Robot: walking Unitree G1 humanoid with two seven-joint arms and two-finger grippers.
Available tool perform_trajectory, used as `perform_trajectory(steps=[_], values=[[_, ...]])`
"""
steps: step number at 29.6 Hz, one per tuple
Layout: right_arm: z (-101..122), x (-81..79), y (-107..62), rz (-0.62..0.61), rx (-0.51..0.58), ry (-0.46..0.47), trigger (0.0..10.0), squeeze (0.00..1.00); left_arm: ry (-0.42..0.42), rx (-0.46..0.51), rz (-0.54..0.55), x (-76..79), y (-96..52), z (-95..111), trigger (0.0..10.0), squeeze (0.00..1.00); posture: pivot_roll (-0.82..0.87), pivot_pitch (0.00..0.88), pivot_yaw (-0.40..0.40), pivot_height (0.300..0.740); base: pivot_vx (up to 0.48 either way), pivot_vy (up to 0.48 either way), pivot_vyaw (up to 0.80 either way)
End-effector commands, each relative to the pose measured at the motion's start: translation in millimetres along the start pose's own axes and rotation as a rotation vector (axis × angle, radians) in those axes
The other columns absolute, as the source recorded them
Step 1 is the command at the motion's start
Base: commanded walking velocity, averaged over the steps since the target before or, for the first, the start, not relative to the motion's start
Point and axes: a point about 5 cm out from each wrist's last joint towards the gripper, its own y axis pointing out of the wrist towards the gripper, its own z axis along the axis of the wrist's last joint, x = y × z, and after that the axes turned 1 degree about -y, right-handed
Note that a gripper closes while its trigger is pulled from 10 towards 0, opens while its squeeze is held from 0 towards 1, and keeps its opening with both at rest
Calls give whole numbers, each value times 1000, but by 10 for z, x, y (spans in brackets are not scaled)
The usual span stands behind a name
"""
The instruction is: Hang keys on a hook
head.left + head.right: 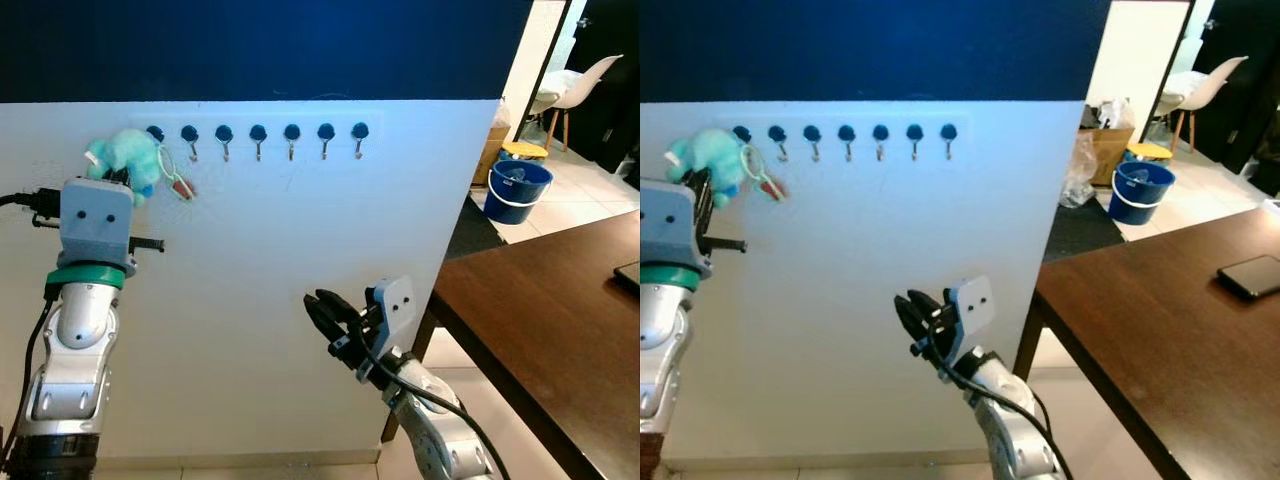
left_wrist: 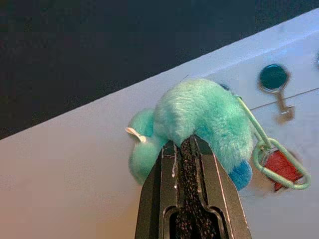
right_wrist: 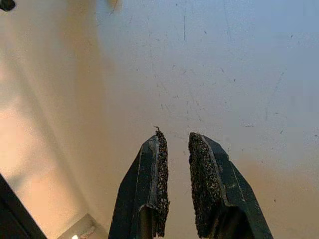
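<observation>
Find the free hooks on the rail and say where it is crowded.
Crowded: the leftmost hook, where the left gripper holds the plush keychain. Free: the six hooks from the second to the rightmost, all bare.

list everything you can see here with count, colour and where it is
plush keychain: 1, teal, with green ring and red tag, held up at the leftmost hook
hooks: 7, dark knobs, row across the white wall
table: 1, dark brown, right
phone: 1, black, on table
bucket: 1, blue, floor beyond wall
chair: 1, white, far right
left gripper: shut on the plush
right gripper: black fingers slightly parted, low by the wall, holding nothing
</observation>
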Motion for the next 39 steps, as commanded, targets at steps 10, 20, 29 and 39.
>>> perform_trajectory(steps=[10,20,29,39], values=[[-1,-57,-10,40,-14,16,10000,0,77,-173,-30,3,40,-329,10000,0,-164,0,86,740,0,0,0],[11,-65,-16,47,-18,15,10000,0,102,-285,-9,-43,-88,-575,10000,0,-169,0,88,740,0,0,0],[365,-165,60,125,177,72,10000,0,70,-274,5,-99,-141,-550,10000,0,-165,0,88,740,0,0,0],[581,-128,156,86,283,34,10000,0,6,-274,-8,-45,-208,-537,10000,0,-160,0,83,740,0,0,0]])
